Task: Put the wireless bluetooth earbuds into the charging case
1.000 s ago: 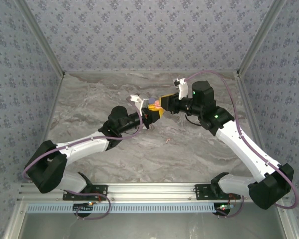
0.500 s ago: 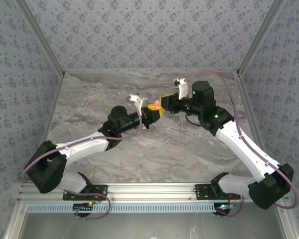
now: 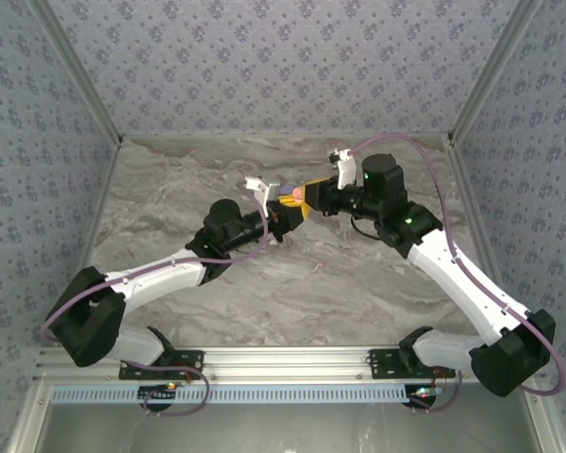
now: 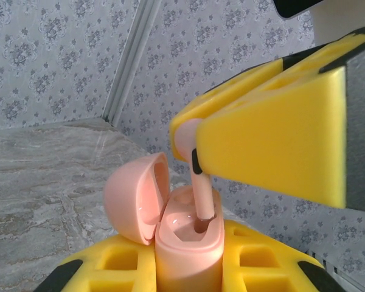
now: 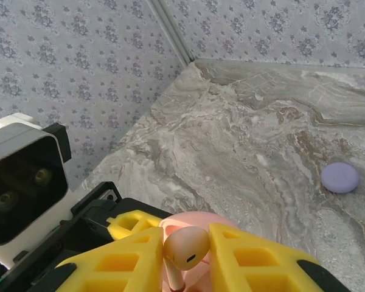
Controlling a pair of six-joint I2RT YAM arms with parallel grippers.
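A grey-veined marble surface [image 3: 170,189] sits boxed in by walls [image 3: 283,66] of blue-grey floral paper, with pale metal posts [image 3: 75,71] running up the corners and a lavender disc [image 5: 340,177] lying on the marble. Above the middle of it, the left pincer [image 4: 188,267] is clenched on the pink charging case [image 4: 185,243], which stands upright with its lid tipped back. The right pincer [image 5: 184,252] grips a pink earbud [image 5: 185,246] by its head, and the stem reaches down to one socket of the case.
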